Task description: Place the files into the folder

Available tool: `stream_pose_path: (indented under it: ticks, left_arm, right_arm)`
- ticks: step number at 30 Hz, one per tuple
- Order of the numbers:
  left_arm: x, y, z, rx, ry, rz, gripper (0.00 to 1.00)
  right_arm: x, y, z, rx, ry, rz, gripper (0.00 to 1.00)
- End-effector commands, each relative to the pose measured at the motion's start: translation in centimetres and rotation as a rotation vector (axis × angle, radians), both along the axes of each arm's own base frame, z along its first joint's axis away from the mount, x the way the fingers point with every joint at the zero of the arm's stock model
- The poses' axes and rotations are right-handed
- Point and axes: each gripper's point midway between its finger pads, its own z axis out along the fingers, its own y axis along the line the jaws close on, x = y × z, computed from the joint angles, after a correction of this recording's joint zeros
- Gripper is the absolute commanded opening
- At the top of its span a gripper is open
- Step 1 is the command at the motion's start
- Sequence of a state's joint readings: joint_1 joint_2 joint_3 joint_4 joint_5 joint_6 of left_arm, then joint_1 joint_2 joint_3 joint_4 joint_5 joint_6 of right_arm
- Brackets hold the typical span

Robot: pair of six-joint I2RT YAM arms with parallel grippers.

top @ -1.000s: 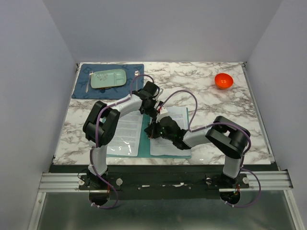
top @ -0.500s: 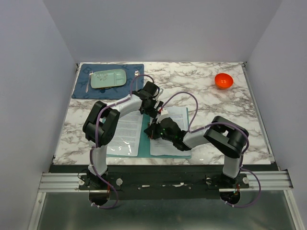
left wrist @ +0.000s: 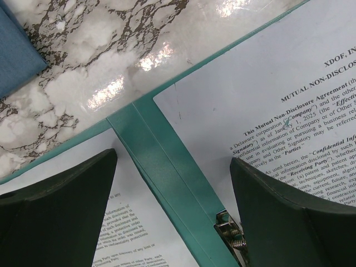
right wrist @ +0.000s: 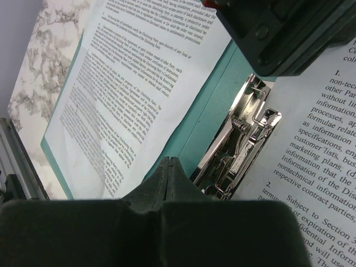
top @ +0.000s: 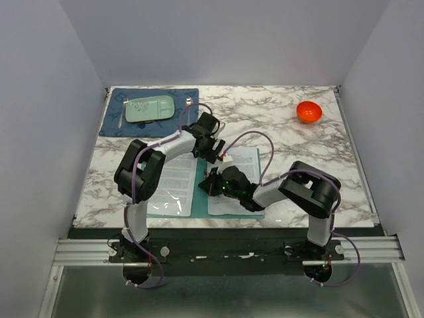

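Top external view: the teal folder (top: 197,200) is lying open and flat at the six o'clock edge of a marble table (top: 285,132), with the files (top: 173,179), white sheets of small black print, lying on both of its halves. The left gripper (top: 217,154) is hovering over the twelve o'clock end of the spine. In the left wrist view its jaws are standing wide apart, gripping nothing, straddling the teal spine, with the metal clip (left wrist: 231,233) showing at five o'clock. The right gripper (top: 211,185) is reaching in from four o'clock. In the right wrist view its jaws are pressing fully together with nothing between them, their tip sitting just beside the silver clip at the spine. A dark blue placemat (top: 112,122) carrying a pale green tray (top: 150,108) is lying at eleven o'clock, and an orange bowl (top: 309,110) is sitting at one o'clock.
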State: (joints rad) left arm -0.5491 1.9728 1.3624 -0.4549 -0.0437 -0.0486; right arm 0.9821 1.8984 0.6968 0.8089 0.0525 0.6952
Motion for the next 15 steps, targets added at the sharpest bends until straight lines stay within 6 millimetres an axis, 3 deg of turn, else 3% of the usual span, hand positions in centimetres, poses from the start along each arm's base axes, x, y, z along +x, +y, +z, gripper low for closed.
stream_pose_path:
  ticks: [1,15]
  left_arm:
    - [-2.4,3.4,-2.7,0.128,0.106,-0.005,0.95]
    - [-2.6,3.5,-2.8,0.129,0.111,-0.004,0.93]
  right_arm:
    - [-3.6,-4.9,-8.6,-0.270,0.168,0.003,0.01]
    - [-3.5,-5.6,-9.8,-0.282,0.189,-0.031,0.01]
